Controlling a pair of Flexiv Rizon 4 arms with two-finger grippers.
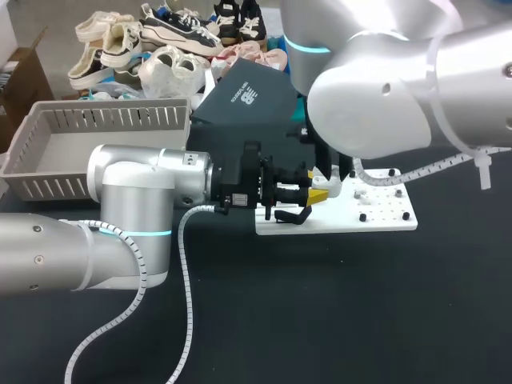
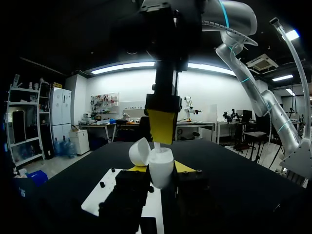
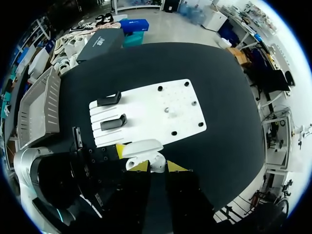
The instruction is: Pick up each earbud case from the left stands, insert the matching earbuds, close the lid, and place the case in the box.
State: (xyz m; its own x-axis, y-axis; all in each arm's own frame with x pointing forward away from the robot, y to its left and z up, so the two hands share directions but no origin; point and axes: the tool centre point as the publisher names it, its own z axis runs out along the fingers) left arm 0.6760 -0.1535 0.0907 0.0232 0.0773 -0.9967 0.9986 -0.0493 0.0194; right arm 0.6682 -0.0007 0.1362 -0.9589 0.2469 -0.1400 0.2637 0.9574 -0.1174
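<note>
While the left pincer [image 2: 161,168] pinches the open earbud case [image 2: 161,174] upright over the tabletop [image 1: 336,320], the right pincer [image 3: 157,166] hangs directly above its mouth, narrowed on what seems an earbud [image 2: 157,145], stem pointing straight down.

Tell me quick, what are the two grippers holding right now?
Left gripper: closed on the open earbud case.
Right gripper: closed, seemingly pinching an earbud.
</note>
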